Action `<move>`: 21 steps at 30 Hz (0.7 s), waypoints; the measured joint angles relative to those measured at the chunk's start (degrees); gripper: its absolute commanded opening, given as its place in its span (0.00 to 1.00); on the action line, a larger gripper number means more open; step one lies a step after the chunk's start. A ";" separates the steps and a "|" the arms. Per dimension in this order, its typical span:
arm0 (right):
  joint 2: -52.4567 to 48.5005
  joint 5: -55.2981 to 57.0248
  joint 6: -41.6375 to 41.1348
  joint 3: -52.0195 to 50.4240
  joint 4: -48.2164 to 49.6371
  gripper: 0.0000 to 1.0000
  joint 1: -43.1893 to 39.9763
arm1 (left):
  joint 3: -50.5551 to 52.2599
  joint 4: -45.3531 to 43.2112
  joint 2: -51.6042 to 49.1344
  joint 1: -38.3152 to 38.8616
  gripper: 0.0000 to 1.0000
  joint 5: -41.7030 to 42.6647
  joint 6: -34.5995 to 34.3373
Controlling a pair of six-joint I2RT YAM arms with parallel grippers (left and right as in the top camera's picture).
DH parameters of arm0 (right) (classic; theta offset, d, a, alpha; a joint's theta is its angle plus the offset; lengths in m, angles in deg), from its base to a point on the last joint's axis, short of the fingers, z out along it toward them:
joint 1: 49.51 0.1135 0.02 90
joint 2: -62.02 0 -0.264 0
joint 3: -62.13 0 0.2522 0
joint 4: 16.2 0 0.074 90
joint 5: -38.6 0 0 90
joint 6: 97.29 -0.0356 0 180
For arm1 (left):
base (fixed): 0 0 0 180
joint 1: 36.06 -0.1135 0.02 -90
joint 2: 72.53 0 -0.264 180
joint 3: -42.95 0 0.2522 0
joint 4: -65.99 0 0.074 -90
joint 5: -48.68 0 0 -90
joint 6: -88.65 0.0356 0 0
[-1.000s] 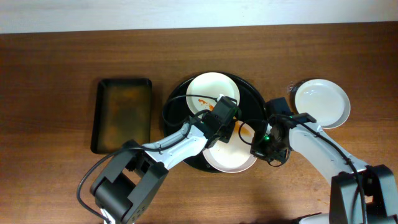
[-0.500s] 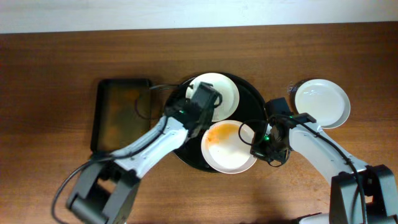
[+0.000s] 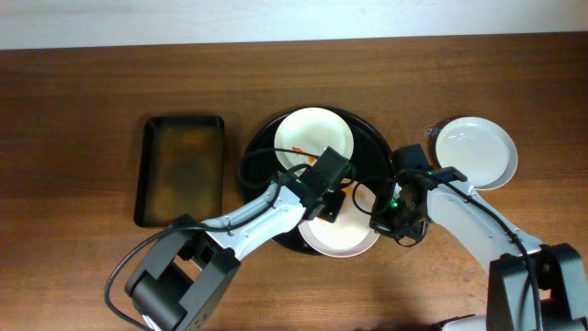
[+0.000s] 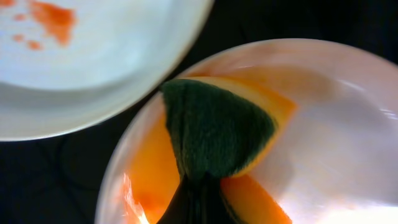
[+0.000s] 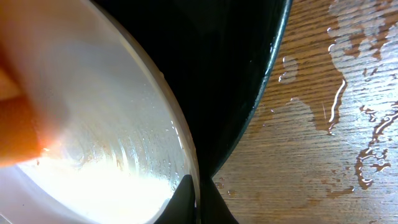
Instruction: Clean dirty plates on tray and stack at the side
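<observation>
You have three white plates, two trays and one sponge to account for. Two plates sit on the round tray [image 3: 260, 156]. The third plate [image 3: 475, 153] lies off it on the bare tabletop [image 3: 92, 92], out past the back of your right gripper [image 3: 381, 219] and well apart from its fingertips. The rectangular tray [image 3: 180, 170] lies behind your left arm, apart from the round one.

Your left gripper [image 3: 329, 198] is clamped on the sponge [image 4: 217, 130], which is pressed onto the held plate [image 3: 347, 237] just ahead of the fingertips, near that plate's edge. Your right gripper is pinched on the same plate's rim from the opposite side. The smeared plate [image 3: 314, 136] lies just beyond the left gripper, its rim close against the held plate's; you cannot tell whether they touch.

From overhead the wrists hide both sets of fingertips, so only the wrist views show the grips. The left wrist view alone shows the sponge's green face over an orange body, an orange tint on the held plate around it, and the red-orange marks up close. The right wrist view alone shows streaks of water [image 5: 348, 118] on the wood just outside the round tray's rim, plus a blurred orange patch at its left edge that you cannot identify. Only the overhead view shows the third plate and the rectangular tray.
</observation>
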 measured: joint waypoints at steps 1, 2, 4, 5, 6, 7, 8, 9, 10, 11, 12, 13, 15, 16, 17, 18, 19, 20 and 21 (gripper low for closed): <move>0.00 0.00 0.02 0.00 0.00 0.04 0.00 | -0.02 0.72 0.00 -0.42 0.00 -1.09 0.00; 0.02 0.00 0.00 0.00 0.00 0.04 0.00 | -0.04 1.99 0.00 -1.66 0.00 -2.05 0.00; 0.00 -0.48 0.02 0.00 0.07 0.04 0.02 | -0.04 3.17 0.00 -4.02 0.00 -2.56 0.02; 0.00 -0.59 0.02 0.00 0.07 0.04 0.02 | -0.04 3.17 0.00 -4.17 0.00 -2.36 0.02; 0.00 -0.66 0.04 0.00 0.07 0.04 0.02 | -0.04 3.17 0.00 -4.37 0.00 -2.21 0.02; 0.00 -0.72 0.02 0.00 0.07 0.04 0.02 | -0.04 3.17 0.00 -4.61 0.00 -1.75 0.02; 0.00 -0.83 0.04 -0.04 0.09 0.04 0.02 | -0.04 3.19 0.04 -4.87 0.00 -1.25 0.04; 0.00 -0.85 0.02 -0.04 0.11 0.04 0.02 | -0.07 3.30 0.20 -4.92 0.00 -1.25 0.02; 0.00 -0.90 0.04 -0.04 0.15 0.04 0.02 | -0.11 3.67 0.72 -4.96 0.00 -1.53 0.02; 0.00 -1.01 0.04 -0.15 0.24 0.04 0.02 | -0.11 4.22 2.10 -5.31 0.00 -2.82 0.02; 0.00 -0.98 0.00 -0.15 0.20 0.04 0.02 | -0.11 4.26 3.52 -5.95 0.00 -5.42 0.02; 0.00 -0.96 0.02 -0.15 -0.07 0.04 0.00 | -0.11 4.70 4.48 -6.78 0.00 -8.50 0.02; 0.00 -0.96 0.02 -0.15 -0.11 0.04 0.00 | -0.11 6.19 5.90 -8.04 0.00 -14.38 0.02; 0.00 -0.94 0.00 -0.15 -0.09 0.04 0.02 | -0.11 7.08 6.43 -8.04 0.00 -15.76 0.04; 0.00 -0.92 0.00 -0.15 -0.09 0.04 0.00 | -0.11 7.10 7.17 -8.02 0.00 -16.44 0.04; 0.00 -0.57 0.39 -0.13 0.02 0.04 0.02 | -0.11 7.10 8.15 -8.02 0.00 -16.74 0.04; 0.00 0.31 1.31 0.04 -0.15 0.04 0.02 | -0.09 7.48 10.21 -8.28 0.00 -16.79 0.02; 0.00 1.18 1.75 0.70 -0.68 0.04 0.02 | -0.09 7.61 12.26 -8.79 0.00 -16.22 0.02; -0.04 3.21 2.47 1.70 -2.23 0.04 0.02 | -0.11 7.98 14.43 -10.01 0.00 -14.64 0.02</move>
